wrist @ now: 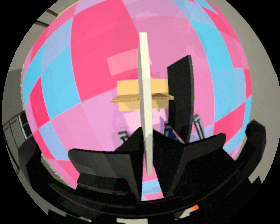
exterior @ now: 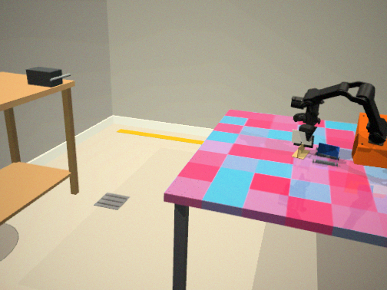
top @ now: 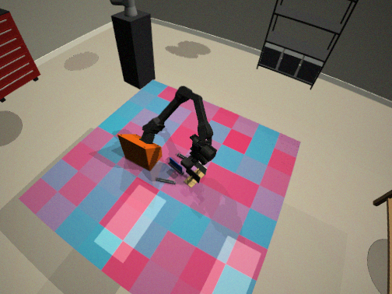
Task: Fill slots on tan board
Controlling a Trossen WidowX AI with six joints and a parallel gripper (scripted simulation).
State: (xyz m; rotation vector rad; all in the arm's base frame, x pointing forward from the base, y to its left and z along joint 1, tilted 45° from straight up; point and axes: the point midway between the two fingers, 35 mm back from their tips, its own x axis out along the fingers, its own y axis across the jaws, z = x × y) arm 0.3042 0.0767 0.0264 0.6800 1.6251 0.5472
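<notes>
Evidently, gripper (top: 196, 167) (exterior: 309, 137) (wrist: 148, 136) grips cream board (exterior: 298, 136) (wrist: 144, 75) upright, crosswise to tan board (top: 190, 181) (exterior: 302, 150) (wrist: 119, 99); black board (top: 194, 175) (wrist: 181, 97) stands alongside.

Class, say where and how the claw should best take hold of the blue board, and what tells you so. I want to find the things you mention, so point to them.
Grip the blue board (top: 176, 166) (exterior: 328, 150) by its upper edge, coming from above, one finger on each broad face. It stands thin and upright, its lower edge down at the holder (exterior: 325, 163), so the top looks easiest to reach. The claw (top: 193, 172) (exterior: 305, 136) (wrist: 146, 150) should first free itself of the white board (exterior: 300, 137) (wrist: 144, 75).
</notes>
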